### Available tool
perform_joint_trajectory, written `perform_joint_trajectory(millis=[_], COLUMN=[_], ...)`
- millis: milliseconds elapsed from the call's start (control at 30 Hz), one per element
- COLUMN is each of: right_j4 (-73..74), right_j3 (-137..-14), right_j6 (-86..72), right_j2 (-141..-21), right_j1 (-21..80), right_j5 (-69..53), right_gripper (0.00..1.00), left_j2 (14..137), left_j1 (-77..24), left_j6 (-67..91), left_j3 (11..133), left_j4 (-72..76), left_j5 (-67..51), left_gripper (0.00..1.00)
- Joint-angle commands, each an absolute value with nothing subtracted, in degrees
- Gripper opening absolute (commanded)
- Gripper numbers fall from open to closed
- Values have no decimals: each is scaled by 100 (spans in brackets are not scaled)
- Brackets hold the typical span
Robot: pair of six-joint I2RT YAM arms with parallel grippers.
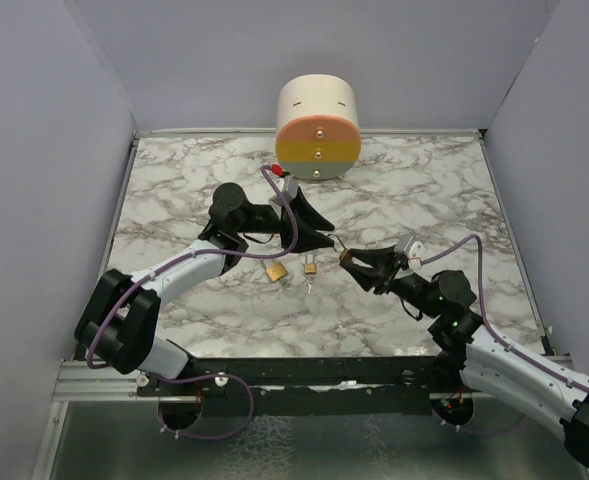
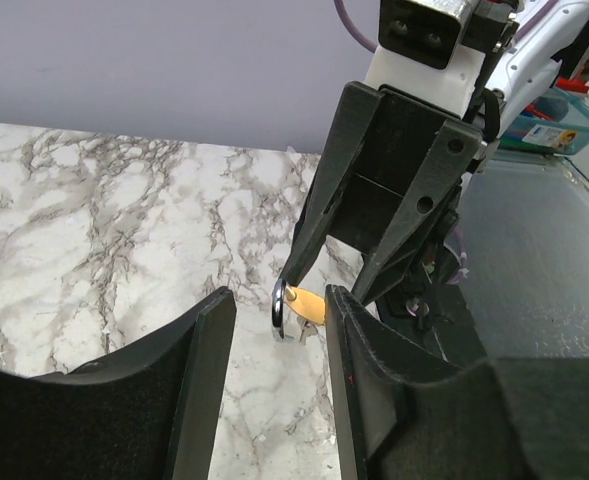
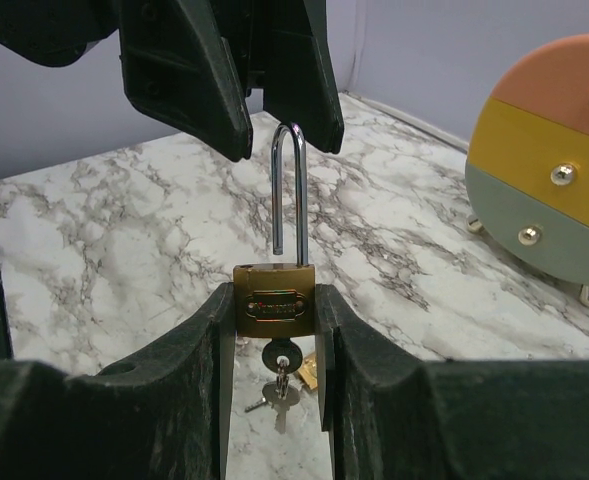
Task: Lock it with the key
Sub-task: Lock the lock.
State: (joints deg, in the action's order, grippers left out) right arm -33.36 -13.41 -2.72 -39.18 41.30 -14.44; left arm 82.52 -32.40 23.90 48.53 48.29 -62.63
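Padlock: small brass padlock with a long steel shackle. It is held off the white marble-patterned table, mid-table between the two arms.
Shackle: it points toward the left arm. One leg looks to stop just short of the body, so I judge it not yet locked.
Key: a dark-headed key seems seated in the keyway underneath, with spares dangling. I can't be sure.
Right gripper: clamped on the body's two narrow edges, which leaves shackle and key reachable.
Left gripper: fingers spread with nothing between them, poised at the shackle's crown, likely to press it home.
Nearby: two other brass padlocks lie loose on the table. A cream drum with a striped face stands at the back, well apart.
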Motion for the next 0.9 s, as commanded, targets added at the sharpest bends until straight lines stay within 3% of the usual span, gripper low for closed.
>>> perform_joint_trajectory(millis=[0, 233, 533, 867], right_j4=[-3397, -3384, -3400, -3505], right_j3=[-1571, -1615, -1634, -1916], right_j6=[-189, -167, -136, 553], right_j2=[-3765, -3758, -3865, -4132], right_j1=[4148, 4143, 4148, 4148], right_j5=[-1292, -1292, -1239, -539], right_gripper=[1, 1, 1, 1], left_j2=[8174, 8228, 8315, 8460], left_j1=[-3287, -3287, -3327, -3370], left_j6=[2409, 2425, 2674, 3422], left_j3=[4892, 4892, 5070, 5287], left_j4=[4980, 4982, 4979, 4982], left_j5=[-6128, -6100, -6143, -5980], left_gripper=[45, 41, 0, 0])
